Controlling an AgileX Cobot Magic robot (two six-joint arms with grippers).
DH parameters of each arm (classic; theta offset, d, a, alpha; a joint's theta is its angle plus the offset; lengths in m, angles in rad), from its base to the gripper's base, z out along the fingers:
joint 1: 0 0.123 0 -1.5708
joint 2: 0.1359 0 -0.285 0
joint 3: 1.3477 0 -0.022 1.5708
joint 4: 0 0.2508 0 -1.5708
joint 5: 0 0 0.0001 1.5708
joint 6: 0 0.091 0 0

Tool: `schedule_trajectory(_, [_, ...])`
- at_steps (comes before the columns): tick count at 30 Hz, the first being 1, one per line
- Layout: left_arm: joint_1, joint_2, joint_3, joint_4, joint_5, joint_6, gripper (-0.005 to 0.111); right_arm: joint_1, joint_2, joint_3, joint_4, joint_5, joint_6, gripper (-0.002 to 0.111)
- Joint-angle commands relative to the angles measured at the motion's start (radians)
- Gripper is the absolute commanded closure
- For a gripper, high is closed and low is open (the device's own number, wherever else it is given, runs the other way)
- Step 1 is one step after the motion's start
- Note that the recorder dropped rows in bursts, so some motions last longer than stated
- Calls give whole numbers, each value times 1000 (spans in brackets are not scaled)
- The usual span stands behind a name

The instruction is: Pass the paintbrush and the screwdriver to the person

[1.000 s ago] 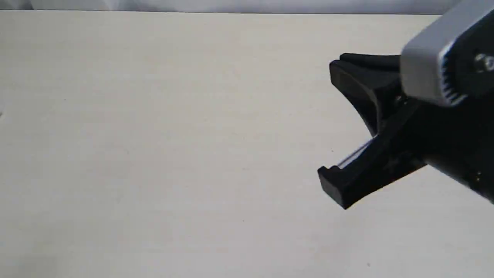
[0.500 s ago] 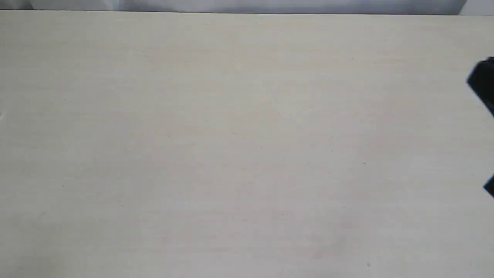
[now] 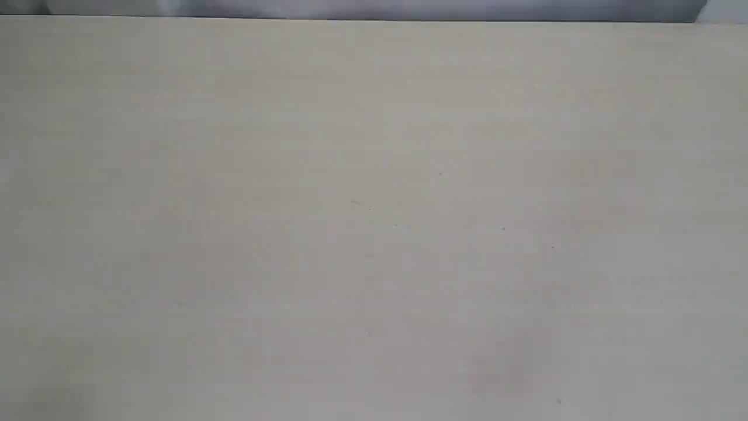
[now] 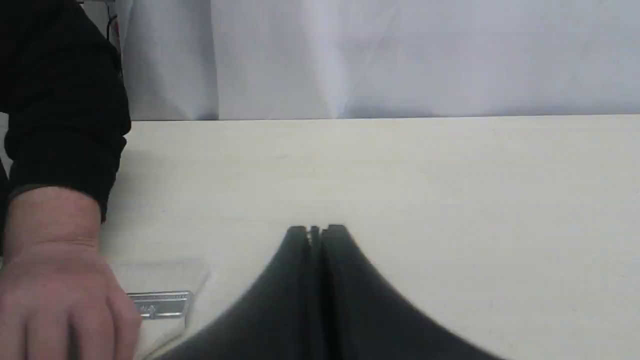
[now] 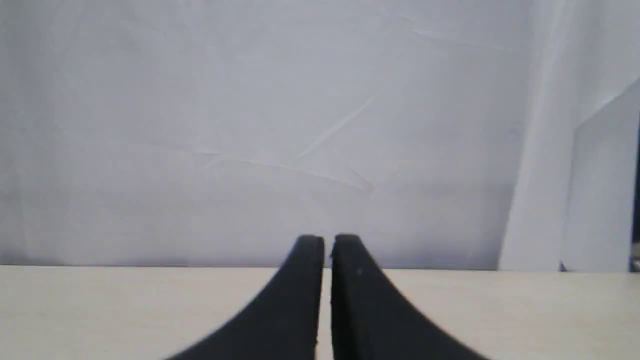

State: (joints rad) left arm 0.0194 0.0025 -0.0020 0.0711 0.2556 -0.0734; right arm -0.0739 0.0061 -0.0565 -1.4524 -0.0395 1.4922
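Our black right fingers [image 5: 305,272], closed and empty like the left fingers [image 4: 295,265], have gone from the pale desk [image 3: 374,234] toward 3 o'clock, and the person's bare hand [image 4: 55,300] rests on the silver-ferruled, pale-bristle paintbrush [image 4: 160,304], so we judge the handover nearly done.

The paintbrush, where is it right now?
Only the left wrist view shows the paintbrush, partly under the person's hand, close beside the shut left end effector.

Pale wooden table [image 3: 374,210] before a white (creased) backdrop [image 5: 250,125].
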Motion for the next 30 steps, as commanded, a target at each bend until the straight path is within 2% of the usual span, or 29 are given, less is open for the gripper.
schedule_trajectory(1, [-8, -2, 2, -2, -8, -2, 107, -59, -6, 17, 2, -21, 9, 104])
schedule_trajectory(11, [-8, -2, 2, -2, -8, -2, 107, -63, -6, 36, 37, -46, 9, 104])
schedule_trajectory(13, [-8, -2, 2, -2, -8, -2, 107, -63, -6, 53, 118, -41, -92, 104])
schedule_trajectory(17, [-8, -2, 2, -2, -8, -2, 107, -63, -6, 57, 359, -42, -444, 104])
schedule_trajectory(21, [-8, -2, 2, -5, -6, -2, 107, -63, -6, 57, 552, -15, -676, 104])
schedule_trajectory(26, [-8, -2, 2, -5, -6, -2, 107, -63, -6, 57, 930, 51, -1061, 104])
schedule_trajectory(30, [-8, -2, 2, -5, -6, -2, 107, -63, -6, 57, 1111, 73, -1232, 104])
